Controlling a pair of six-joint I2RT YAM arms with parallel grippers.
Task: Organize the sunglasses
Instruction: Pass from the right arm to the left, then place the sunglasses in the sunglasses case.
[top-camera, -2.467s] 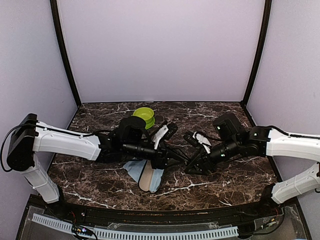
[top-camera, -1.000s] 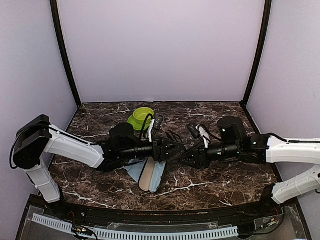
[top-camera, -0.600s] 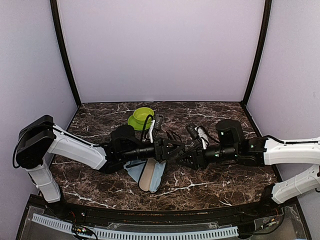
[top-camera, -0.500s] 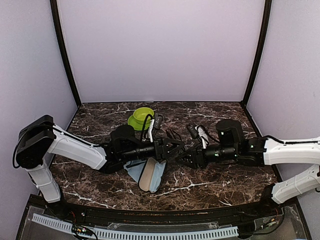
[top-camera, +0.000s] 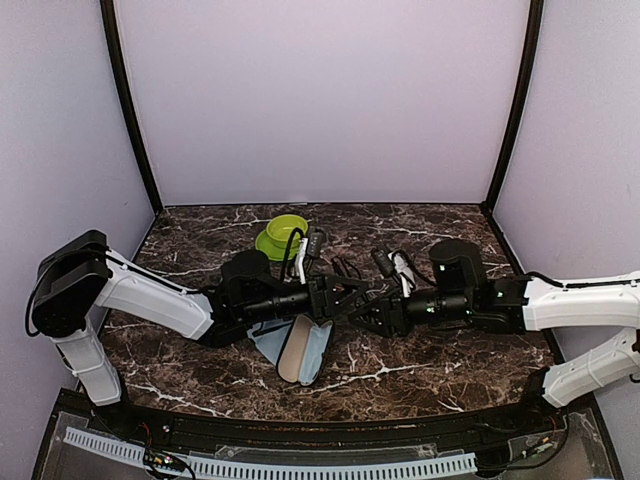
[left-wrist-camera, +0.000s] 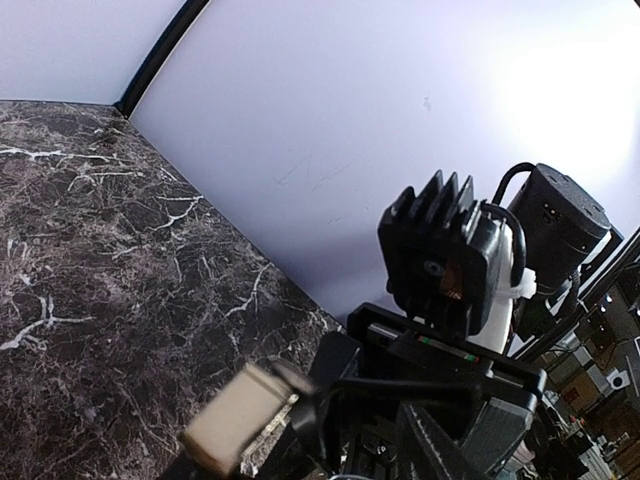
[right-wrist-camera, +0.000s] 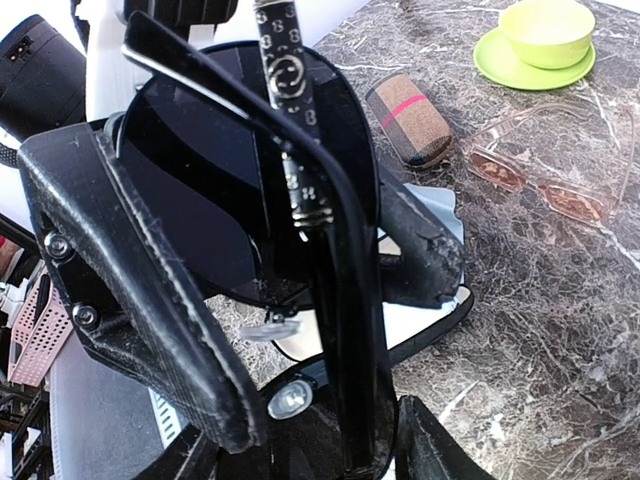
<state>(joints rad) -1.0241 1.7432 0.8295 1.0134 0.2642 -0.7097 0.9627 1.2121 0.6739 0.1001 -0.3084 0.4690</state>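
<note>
While the right gripper (top-camera: 372, 312) opens around the black sunglasses (right-wrist-camera: 230, 210) above the table (top-camera: 430, 360), the left gripper (top-camera: 338, 294) is right at them, its grip impossible to tell. The reddish-brown pair (right-wrist-camera: 540, 185) lies near the striped case (right-wrist-camera: 410, 118) and green bowl (right-wrist-camera: 545, 30). An open case (top-camera: 298, 352) lies below.

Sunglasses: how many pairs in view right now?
2. The black-framed dark-lens pair is between the two grippers. The translucent reddish-brown pair lies on the dark marble table, near the lime-green saucer. More could be hidden from these views.
</note>
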